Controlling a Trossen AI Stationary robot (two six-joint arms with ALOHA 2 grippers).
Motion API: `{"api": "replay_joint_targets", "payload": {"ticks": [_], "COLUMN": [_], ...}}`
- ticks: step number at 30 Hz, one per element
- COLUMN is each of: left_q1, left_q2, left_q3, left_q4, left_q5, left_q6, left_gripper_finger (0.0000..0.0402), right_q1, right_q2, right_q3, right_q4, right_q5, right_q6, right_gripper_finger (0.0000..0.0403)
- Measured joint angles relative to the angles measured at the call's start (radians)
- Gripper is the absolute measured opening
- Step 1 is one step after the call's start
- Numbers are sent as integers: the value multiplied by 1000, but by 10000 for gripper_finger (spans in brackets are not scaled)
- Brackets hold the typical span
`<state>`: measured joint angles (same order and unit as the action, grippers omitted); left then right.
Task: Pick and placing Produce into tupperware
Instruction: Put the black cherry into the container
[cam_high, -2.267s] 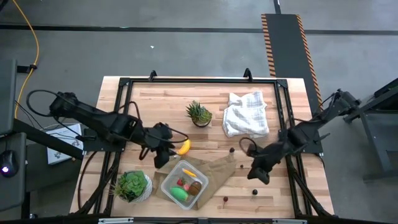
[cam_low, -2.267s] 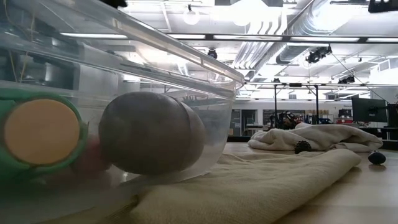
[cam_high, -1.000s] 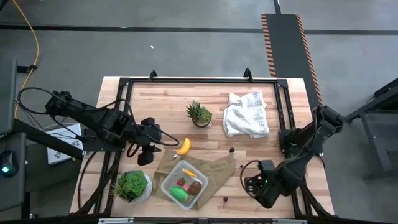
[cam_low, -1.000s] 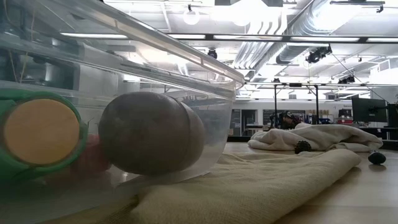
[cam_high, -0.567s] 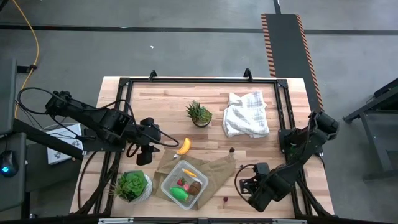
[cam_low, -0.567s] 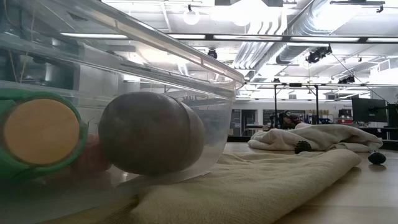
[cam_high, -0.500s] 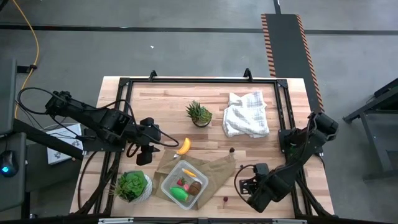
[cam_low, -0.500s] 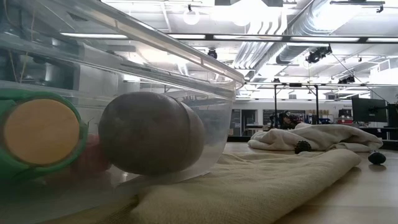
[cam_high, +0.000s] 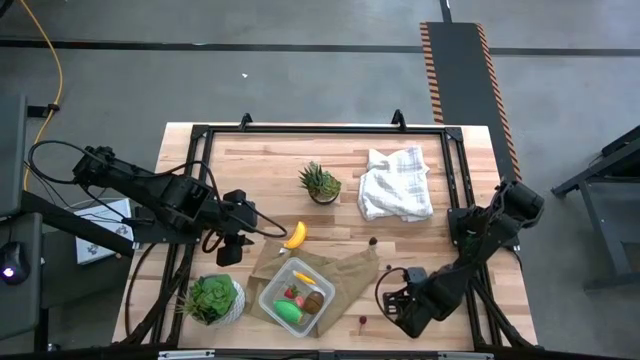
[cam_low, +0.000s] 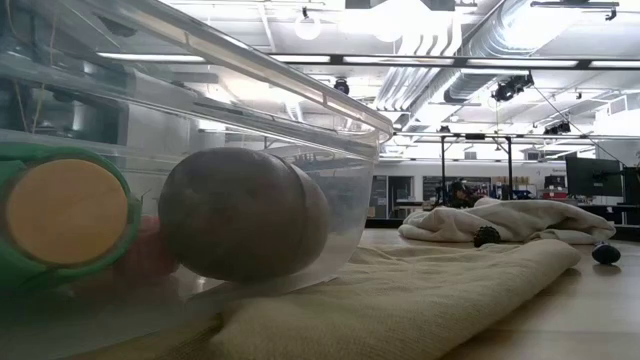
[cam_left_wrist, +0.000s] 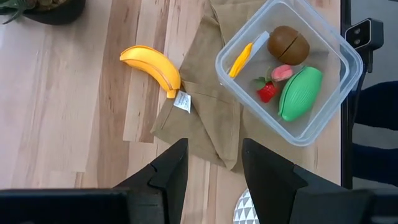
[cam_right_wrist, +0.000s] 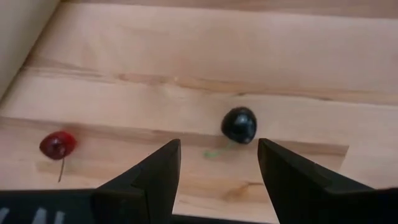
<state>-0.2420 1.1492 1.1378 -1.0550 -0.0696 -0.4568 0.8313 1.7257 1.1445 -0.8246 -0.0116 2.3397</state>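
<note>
The clear tupperware (cam_high: 297, 297) stands on a flat brown cloth near the table's front edge. In the left wrist view it (cam_left_wrist: 336, 59) holds a brown kiwi (cam_left_wrist: 288, 42), a green oval (cam_left_wrist: 300, 93), a red strawberry (cam_left_wrist: 267, 92) and a yellow-orange piece (cam_left_wrist: 240, 59). The yellow banana (cam_high: 295, 234) lies on the wood beside the brown cloth's far left corner. My left gripper (cam_high: 226, 250) is open and empty, left of the banana. My right gripper (cam_high: 388, 300) is open and empty, low over the front right of the table. A dark berry (cam_right_wrist: 239, 124) lies just ahead of its fingers and a red cherry (cam_right_wrist: 57, 144) lies off to the side.
A spiky potted plant (cam_high: 320, 182) and a white cloth (cam_high: 395, 183) sit at the back. A leafy plant in a white pot (cam_high: 212, 298) stands at the front left. Another small dark berry (cam_high: 373, 240) lies beside the brown cloth (cam_high: 345, 272). A black frame runs round the table's edges.
My right gripper has moved down and toward the table's front edge, low over the wood, closer to the dark berry and the cherry. Its fingers have opened.
</note>
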Motion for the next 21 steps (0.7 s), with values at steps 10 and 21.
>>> {"api": "replay_joint_targets", "payload": {"ticks": [10, 21], "left_q1": [0, 0], "left_q2": [0, 0], "left_q3": [0, 0], "left_q4": [1, 4], "left_q5": [-2, -2], "left_q6": [-1, -3], "left_gripper_finger": [138, 138], "right_q1": [0, -27], "right_q2": [-104, -144], "right_q3": [-141, -244], "right_q4": [83, 265], "right_q5": [-32, -37], "right_q6": [1, 9], "right_gripper_finger": [206, 206]}}
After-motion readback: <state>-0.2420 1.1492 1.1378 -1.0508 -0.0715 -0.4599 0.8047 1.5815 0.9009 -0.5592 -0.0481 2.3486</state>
